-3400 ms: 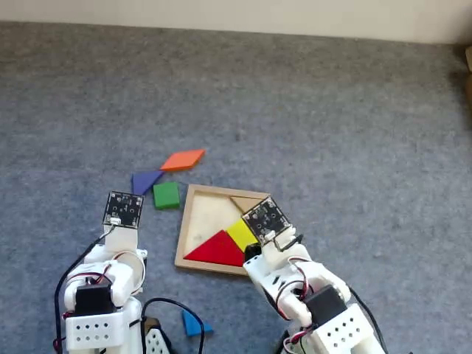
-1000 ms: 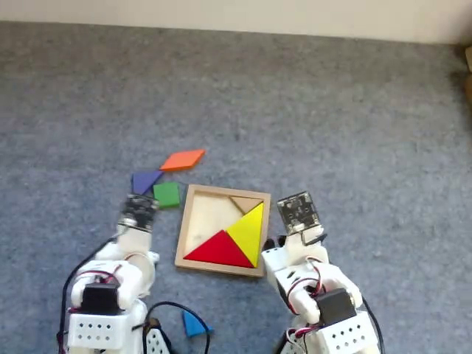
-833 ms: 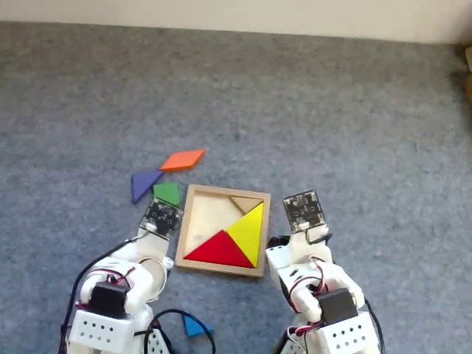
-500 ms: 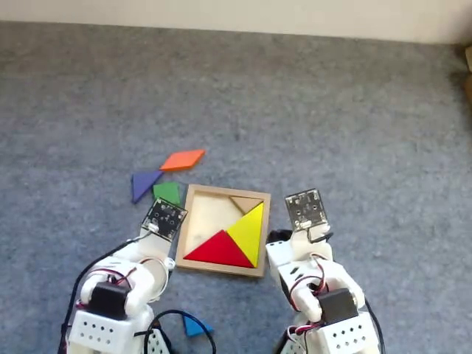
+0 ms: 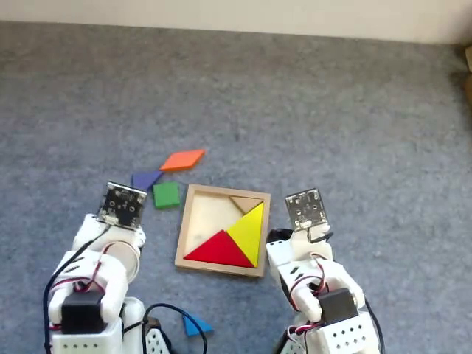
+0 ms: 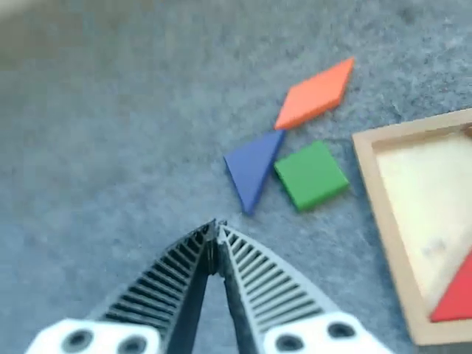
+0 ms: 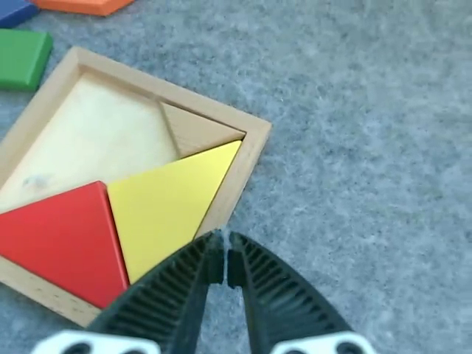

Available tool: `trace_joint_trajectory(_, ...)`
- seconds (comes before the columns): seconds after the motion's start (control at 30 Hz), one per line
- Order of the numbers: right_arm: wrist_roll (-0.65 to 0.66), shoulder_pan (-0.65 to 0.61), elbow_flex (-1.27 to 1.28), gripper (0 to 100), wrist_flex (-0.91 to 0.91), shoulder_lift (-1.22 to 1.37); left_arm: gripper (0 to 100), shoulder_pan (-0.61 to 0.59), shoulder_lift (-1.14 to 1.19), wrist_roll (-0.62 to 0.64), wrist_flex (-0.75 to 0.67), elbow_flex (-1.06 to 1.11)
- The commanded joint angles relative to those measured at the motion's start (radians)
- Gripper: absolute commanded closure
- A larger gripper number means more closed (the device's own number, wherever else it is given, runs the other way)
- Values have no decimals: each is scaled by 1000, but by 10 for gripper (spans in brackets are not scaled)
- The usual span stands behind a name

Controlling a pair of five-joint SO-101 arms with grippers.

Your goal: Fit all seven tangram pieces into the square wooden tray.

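Sitting in square wooden tray (image 5: 182, 230): red triangle (image 5: 220, 249), yellow triangle (image 5: 247, 230), small tan triangle (image 5: 245, 202).
Waiting on carpet: orange parallelogram (image 5: 182, 159), dark blue triangle (image 5: 145, 179) and green square (image 5: 166, 195) beside the tray; light blue piece (image 5: 194, 324), seemingly a triangle, near the arms' bases.
Grippers: left gripper (image 6: 217, 230) and right gripper (image 7: 223, 249) both pressed together, empty.

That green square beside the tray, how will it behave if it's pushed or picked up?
The green square looks like a flat rigid block, so it probably stays stiff and won't roll. On the grey carpet it would likely drag rather than glide. The blue triangle lies close beside it, so a push that way may shove both.
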Motion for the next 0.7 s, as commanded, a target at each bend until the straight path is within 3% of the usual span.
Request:
trace_joint_trajectory(0.0, -5, 15, -84, 974, -24, -13, 994, -12, -48, -49, -21, -104)
trace_joint_trajectory(0.23, -5, 15, -84, 974, -24, -13, 989, -13, 289, -54, 6, -248)
trace_joint_trajectory(0.37, -5, 15, -76, 974, -24, -13, 880, -13, 576, -41, 6, -381)
trace_joint_trajectory(0.5, -5, 16, -36, 974, -76, -13, 777, -13, 829, 92, -5, -486)
trace_joint_trajectory(0.67, -3, 61, -10, 974, -122, -13, 736, -13, 1113, 209, -41, -615)
